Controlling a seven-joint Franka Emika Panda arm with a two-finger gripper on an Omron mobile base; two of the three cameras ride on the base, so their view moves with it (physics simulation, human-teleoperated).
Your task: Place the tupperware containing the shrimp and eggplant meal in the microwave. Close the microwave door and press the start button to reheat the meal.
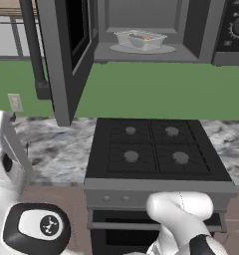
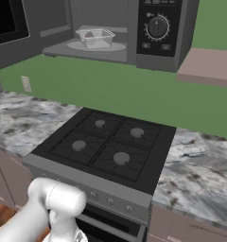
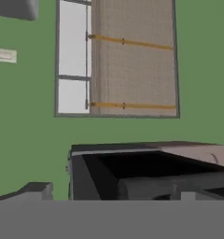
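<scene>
1. Flat, even light is filling the rendered kitchen, with no visible lamp.
2. Soft shadow is lying under the microwave (image 1: 156, 30).
3. Everything is looking slightly blurred and coarse, with no glare or edge distortion showing.

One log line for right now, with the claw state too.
clear plastic tupperware: on pale round turntable inside dark grey microwave | door: open | claw: open, holding nothing | next: close door

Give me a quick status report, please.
Gripper open, holding nothing. Tupperware sits on the turntable in the microwave. Microwave door hangs open, nothing blocking it.
</scene>
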